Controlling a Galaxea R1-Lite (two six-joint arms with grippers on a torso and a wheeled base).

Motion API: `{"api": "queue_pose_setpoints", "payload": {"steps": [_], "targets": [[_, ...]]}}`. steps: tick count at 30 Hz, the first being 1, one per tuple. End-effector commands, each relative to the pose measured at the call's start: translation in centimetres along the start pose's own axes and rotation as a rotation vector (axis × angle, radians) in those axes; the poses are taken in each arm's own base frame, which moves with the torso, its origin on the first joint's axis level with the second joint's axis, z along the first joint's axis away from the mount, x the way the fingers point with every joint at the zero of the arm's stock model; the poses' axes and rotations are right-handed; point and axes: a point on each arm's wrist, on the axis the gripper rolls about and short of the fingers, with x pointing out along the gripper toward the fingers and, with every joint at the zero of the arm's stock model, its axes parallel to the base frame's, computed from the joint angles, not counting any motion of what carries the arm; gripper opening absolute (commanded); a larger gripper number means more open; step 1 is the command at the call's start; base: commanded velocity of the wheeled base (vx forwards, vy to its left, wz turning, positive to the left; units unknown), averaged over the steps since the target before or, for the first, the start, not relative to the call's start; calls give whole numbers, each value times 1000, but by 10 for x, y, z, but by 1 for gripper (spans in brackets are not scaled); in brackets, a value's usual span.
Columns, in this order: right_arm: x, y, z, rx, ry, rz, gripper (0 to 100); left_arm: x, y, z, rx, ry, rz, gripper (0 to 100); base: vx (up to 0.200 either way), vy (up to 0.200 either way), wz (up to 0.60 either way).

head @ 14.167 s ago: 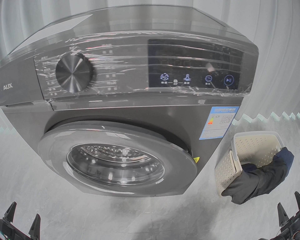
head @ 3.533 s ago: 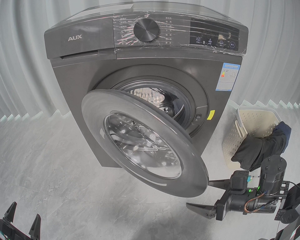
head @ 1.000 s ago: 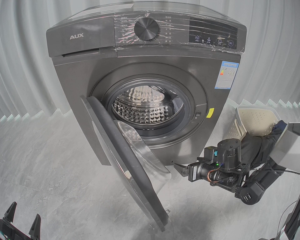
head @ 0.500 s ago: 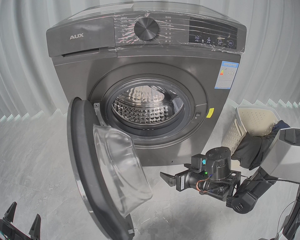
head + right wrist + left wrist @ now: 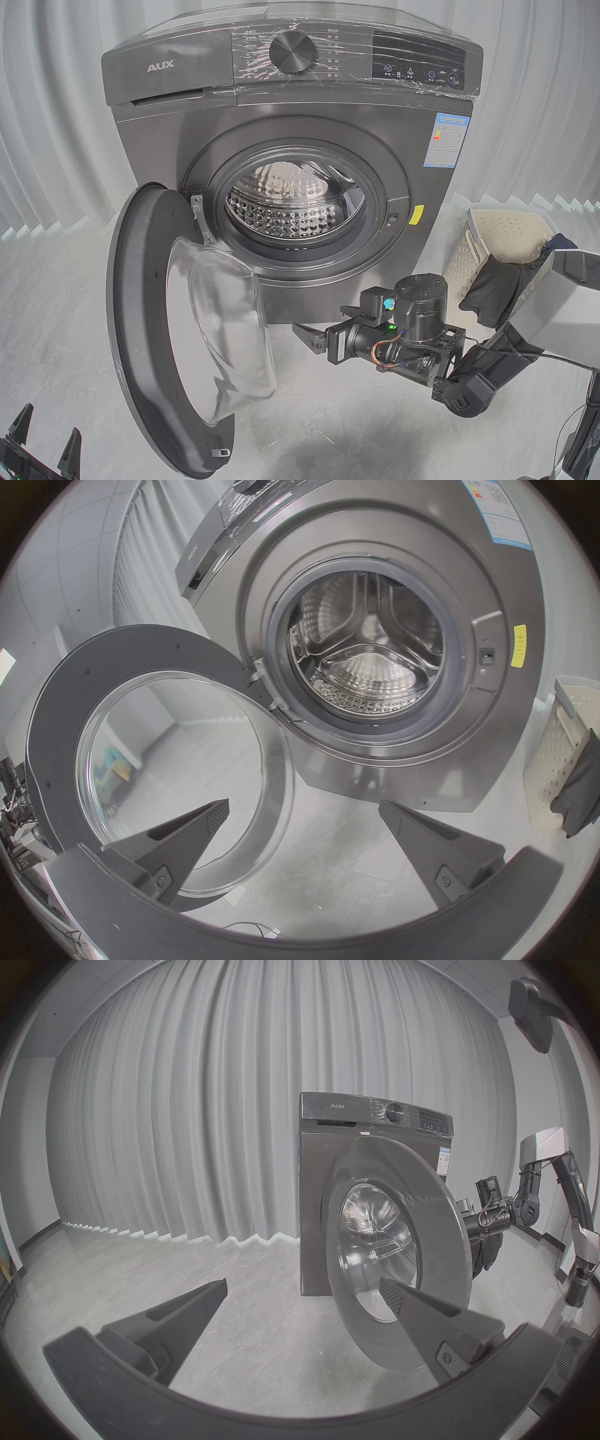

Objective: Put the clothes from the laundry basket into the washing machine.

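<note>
We hold right pincer (image 5: 303, 808) released, low before washing machine (image 5: 187, 137), its door (image 5: 137, 281) wide open; left pincer (image 5: 301, 1284) released too. Dark garment (image 5: 497, 290) drapes over laundry basket (image 5: 465, 262) rim.

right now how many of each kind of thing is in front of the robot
washing machine: 1
laundry basket: 1
heap of dark clothes draped over the basket's rim: 1, its pieces cannot be told apart
total: 3

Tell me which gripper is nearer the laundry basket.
The right gripper, open before the washing machine on the laundry basket's side; the left gripper sits beyond the open door.
</note>
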Motion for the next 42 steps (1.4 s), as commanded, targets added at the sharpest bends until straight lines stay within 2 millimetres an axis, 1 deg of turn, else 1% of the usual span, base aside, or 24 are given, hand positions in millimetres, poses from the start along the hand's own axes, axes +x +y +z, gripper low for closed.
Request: {"api": "queue_pose_setpoints", "payload": {"steps": [1, 4, 6, 8, 10, 12, 13, 15, 17, 18, 21, 24, 27, 32, 34, 38, 42], "targets": [[19, 11, -15, -11, 28, 31, 100, 0, 0, -5, 0, -1, 1, 100, 0, 0, 0], [23, 14, -22, -19, 46, 39, 100, 0, 0, -5, 0, -1, 1, 100, 0, 0, 0], [26, 20, -28, -24, 58, 53, 100, 0, 0, -5, 0, 0, -1, 100, 0, 0, 0], [28, 23, -30, -26, 58, 61, 100, 0, 0, -5, 0, 0, -1, 100, 0, 0, 0], [33, 29, -37, -33, 69, 75, 100, 0, 0, -5, 1, -2, -1, 100, 0, 0, 0], [36, 35, -40, -37, 68, 92, 100, 0, 0, -5, 0, 0, -1, 100, 0, 0, 0], [36, 35, -40, -37, 68, 92, 100, 0, 0, -5, 0, 0, -1, 100, 0, 0, 0], [38, 37, -37, -36, 48, 98, 100, 0, 0, -5, 0, 0, -1, 100, 0, 0, 0], [42, 35, -28, -30, 18, 96, 100, 0, 0, -5, 0, 0, -1, 100, 0, 0, 0], [42, 35, -28, -30, 18, 96, 100, 0, 0, -5, 0, 0, -1, 100, -200, 0, 0], [47, 36, -17, -28, -17, 98, 100, 0, 0, -5, 3, -1, 1, 100, -200, 0, 0], [52, 37, -12, -26, -34, 104, 100, 0, 0, -5, 1, -1, 1, 100, -133, 0, 0], [65, 39, -21, -29, -13, 113, 100, 0, 0, -5, 1, 0, -1, 100, 0, 0, 0], [79, 45, -32, -32, 17, 121, 100, 0, 0, -5, 0, 0, -1, 100, 0, 0, 0], [85, 53, -34, -35, 18, 137, 100, 0, 0, -5, 0, 0, -1, 100, 0, 0, 0], [101, 60, -36, -32, -13, 142, 100, 0, 0, -5, 0, -2, -1, 100, 0, 0, 0], [114, 69, -38, -30, -43, 160, 100, 0, 0, -5, 1, 0, -1, 100, 0, 0, 0]]}}
